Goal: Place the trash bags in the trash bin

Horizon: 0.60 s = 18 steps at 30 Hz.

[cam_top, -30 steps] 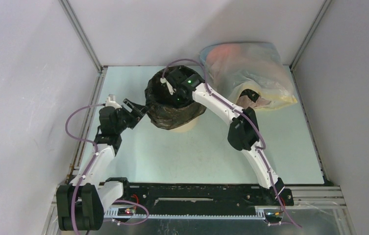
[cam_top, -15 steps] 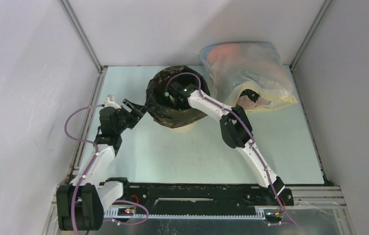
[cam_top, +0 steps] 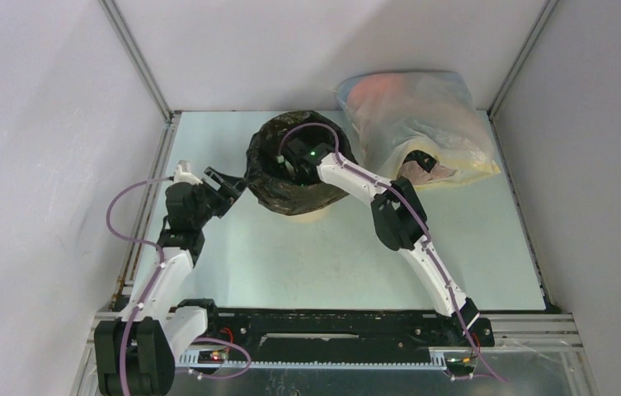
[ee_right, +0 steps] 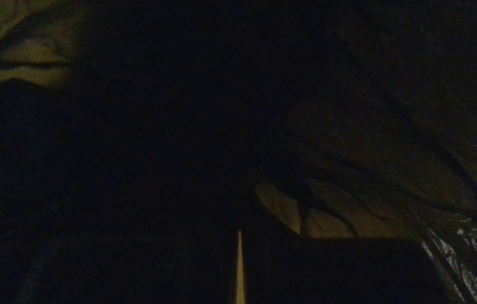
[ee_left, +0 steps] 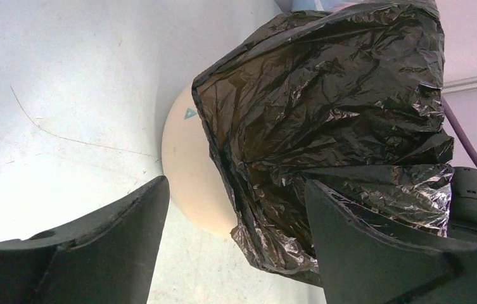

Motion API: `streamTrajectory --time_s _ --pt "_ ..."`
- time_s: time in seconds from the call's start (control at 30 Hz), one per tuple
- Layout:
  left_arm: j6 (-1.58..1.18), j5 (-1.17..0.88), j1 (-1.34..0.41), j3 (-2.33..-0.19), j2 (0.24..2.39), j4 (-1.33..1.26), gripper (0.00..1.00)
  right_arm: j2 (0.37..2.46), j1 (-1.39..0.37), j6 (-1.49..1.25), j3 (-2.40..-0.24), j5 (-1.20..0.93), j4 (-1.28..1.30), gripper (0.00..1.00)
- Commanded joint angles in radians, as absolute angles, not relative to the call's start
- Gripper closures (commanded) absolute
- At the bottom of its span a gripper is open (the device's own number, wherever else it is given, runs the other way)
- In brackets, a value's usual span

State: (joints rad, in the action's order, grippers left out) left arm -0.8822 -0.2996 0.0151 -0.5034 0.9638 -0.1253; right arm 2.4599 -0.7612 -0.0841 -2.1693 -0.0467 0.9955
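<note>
Noting bag [ee_left: 324, 126] draped over bin [ee_left: 191, 183], teal triangle mark [ee_left: 189, 113] on bin's wall. Left gripper [ee_left: 235, 187] released beside bin; right gripper [cam_top: 290, 162] inside bin, state I cannot tell.

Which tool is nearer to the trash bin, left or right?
Right. The right tool is down inside the trash bin, within the black bag lining it. The left tool is open beside the bin, outside its left wall.
</note>
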Motion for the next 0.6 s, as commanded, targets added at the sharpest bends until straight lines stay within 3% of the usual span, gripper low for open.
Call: streamTrajectory --time_s 0.0,0.07,0.27,0.57 --pt "-0.878 -0.316 0.009 -0.503 0.981 -0.162 0.17 2.409 -0.816 -0.077 -2.168 -0.125 0.993 1.0" --pt "-0.879 -0.325 0.009 -0.51 1.003 -0.17 0.17 2.394 -0.841 -0.055 -2.177 -0.207 0.993 1.0" --pt "-0.882 -0.333 -0.034 -0.541 1.052 -0.169 0.18 2.391 -0.887 -0.031 -2.249 -0.177 1.049 1.0" --pt "-0.858 -0.319 -0.047 -0.539 1.045 -0.149 0.17 2.321 -0.736 -0.138 -2.138 -0.024 1.035 1.0"
